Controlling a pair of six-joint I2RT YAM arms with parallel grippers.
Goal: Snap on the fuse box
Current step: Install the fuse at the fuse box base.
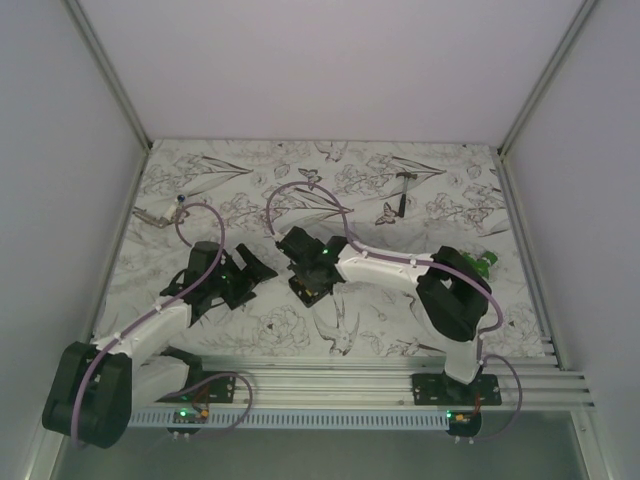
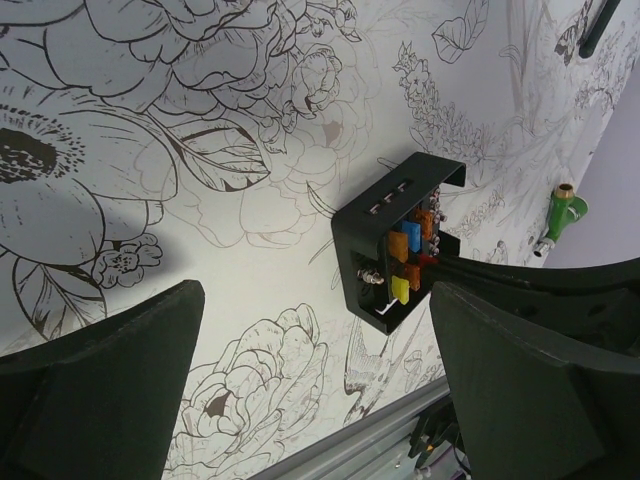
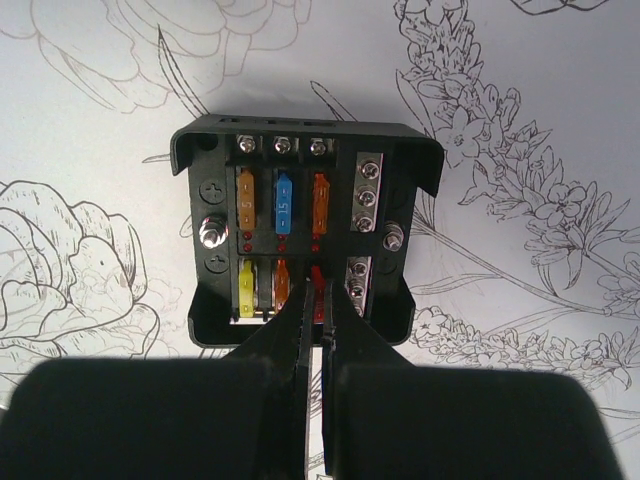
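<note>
1. Black fingers of the right hand (image 3: 318,300) are pressed flat together with no gap. Their tips sit over the near row of fuses, at a red fuse (image 3: 316,283). I cannot tell whether they touch it or pinch anything.
2. The fuse box (image 3: 300,235) lies directly under and just ahead of that hand, open face up. Its two rows of fuses run across the hand's line of reach. Seen from above, the box (image 1: 312,288) is near the middle of the counter (image 1: 250,340), under the right wrist.
3. The left hand (image 2: 320,400) is spread as wide as it goes and holds nothing. The box (image 2: 400,245) is off to its right and a little ahead, near but apart.
4. Judgement: the right hand is the nearer one, so any push to seat a part should go straight down from it. The left is free to steady the box's side.
5. The counter is covered in a white sheet with line-drawn flowers and birds. A hammer (image 1: 404,190) lies far back, and a green object (image 1: 483,262) sits at the right edge.
6. Plain pale walls (image 1: 60,150) enclose it, and a metal rail (image 1: 330,375) runs along the near edge.
</note>
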